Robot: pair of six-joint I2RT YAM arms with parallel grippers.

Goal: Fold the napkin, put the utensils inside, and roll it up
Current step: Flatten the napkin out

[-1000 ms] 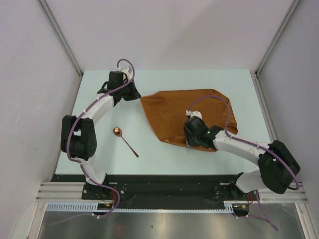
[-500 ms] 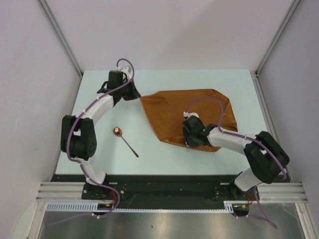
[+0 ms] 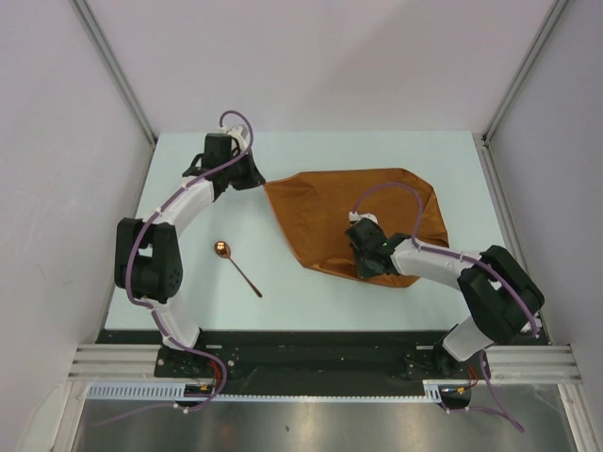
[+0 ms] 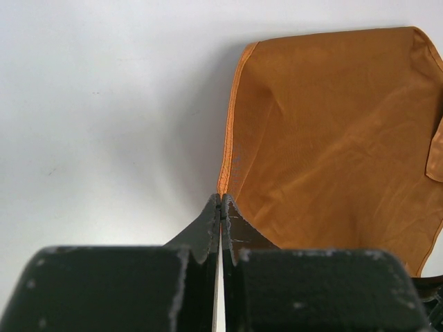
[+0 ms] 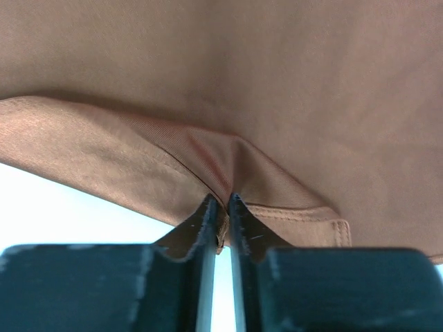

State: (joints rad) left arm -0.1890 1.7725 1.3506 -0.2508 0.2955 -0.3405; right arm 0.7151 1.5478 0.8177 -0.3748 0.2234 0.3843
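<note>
A: Start from overhead. Where does everything lie?

B: The napkin [image 3: 320, 212] is spread on the surface [image 3: 311, 306], right of centre. The left claw [image 3: 256, 181] is at its far-left corner and the right claw [image 3: 364, 271] at its near edge. The spoon [image 3: 236, 266] lies bare on the surface, well apart to the left, with nothing touching it.

A: So the fold is the step in hand?

B: That's my reading. Two ends are gripped, and the spoon isn't inside yet.

A: What about the left wrist view?

B: The tips are pressed together with no gap. The corner where the hem [image 4: 232, 124] ends runs in between them, so that claw is clamped on the napkin. The cloth beyond lies smooth. The bite is right at the edge, though, so a hard tug could pull it free.

A: And the right wrist view?

B: The jaws are nearly together and pinch a small pucker of napkin drawn up between them. Pale surface shows below. I can't tell whether one layer or two is caught.

A: So how do you do the fold well?

B: Raise the right claw to the height of the left one and move them at a matched pace. Keep the cloth lightly taut between them, never stretched. Carry the held edge over to meet the opposite one, and let go only once it lies flat. Keep the sweep away from the spoon so it isn't knocked.
</note>
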